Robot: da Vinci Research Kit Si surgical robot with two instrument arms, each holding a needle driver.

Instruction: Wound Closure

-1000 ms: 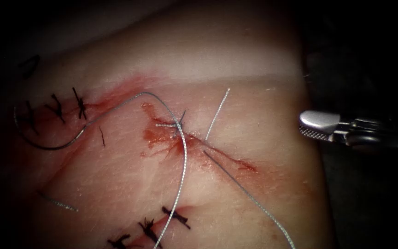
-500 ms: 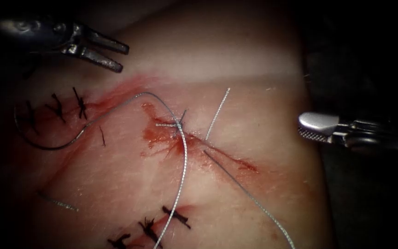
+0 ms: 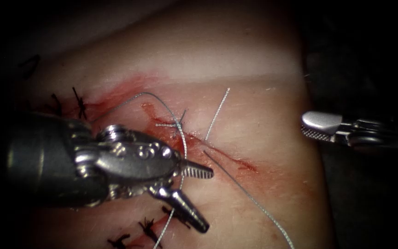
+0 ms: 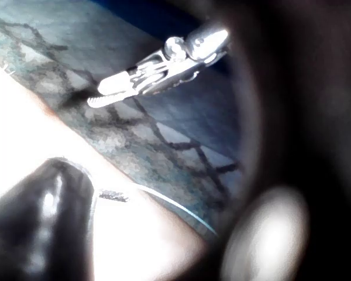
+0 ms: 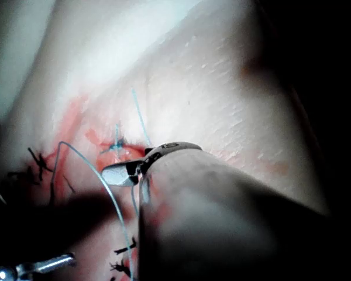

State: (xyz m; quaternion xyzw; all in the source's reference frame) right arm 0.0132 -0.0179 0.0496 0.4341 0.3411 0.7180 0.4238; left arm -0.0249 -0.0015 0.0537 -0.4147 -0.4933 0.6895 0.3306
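Observation:
The cut runs slantwise across the tissue, wet with red fluid. A stitch crosses its upper end, with a short pale thread tail standing up. My left tool lies over the left side, jaws open and straddling the long thread without gripping it. Its body covers the spot where the curved needle lay loose on the tissue. My right tool hovers off the tissue's right edge, jaws slightly open and holding nothing; it appears as right tool in the left wrist view.
Finished black stitches sit at the upper left and at the lower middle. A second strand of thread trails from the cut toward the lower right. The right tool's shaft crosses the right wrist view.
The left tool came in at the upper left, then swept down to the middle, over the needle's resting place and around the long thread. The right tool barely moved.

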